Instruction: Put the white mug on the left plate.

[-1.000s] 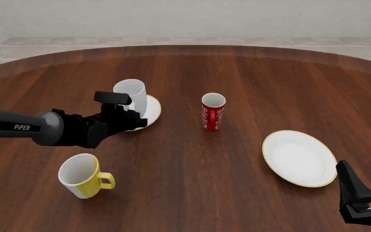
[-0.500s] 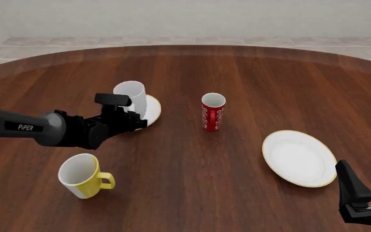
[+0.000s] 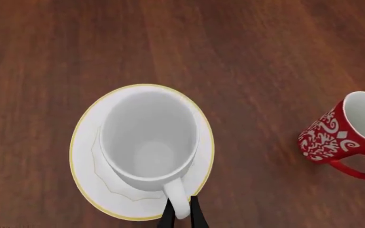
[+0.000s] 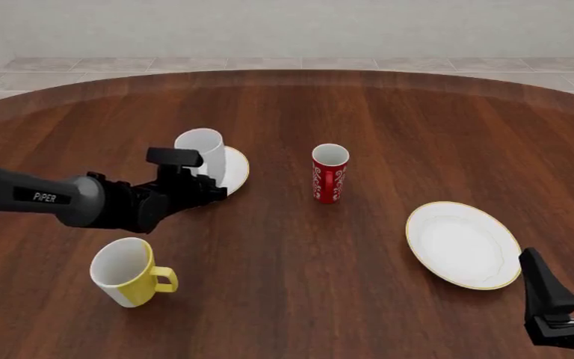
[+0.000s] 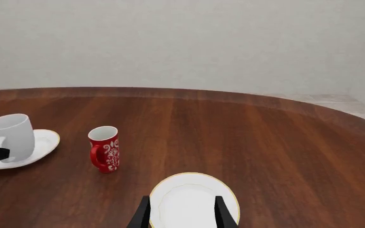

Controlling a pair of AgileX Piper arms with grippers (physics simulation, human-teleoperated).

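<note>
The white mug [image 4: 201,152] stands on the left plate [image 4: 235,168], its handle pinched by the left hand [image 3: 181,214]. A red cup [image 4: 330,173] is nearby, a yellow mug [image 4: 128,272] nearer; the right hand [image 5: 182,211] hangs released over another plate [image 4: 463,244]. Dark wood table [image 4: 367,120], pale wall [image 5: 182,42].

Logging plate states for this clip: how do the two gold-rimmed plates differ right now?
The left plate carries the white mug; the right plate is bare. The left gripper reaches the left plate, its fingers straddling the mug's handle; the right gripper hovers open near the right plate without touching it. The left plate looks smaller. Both are round, shallow and white.
</note>
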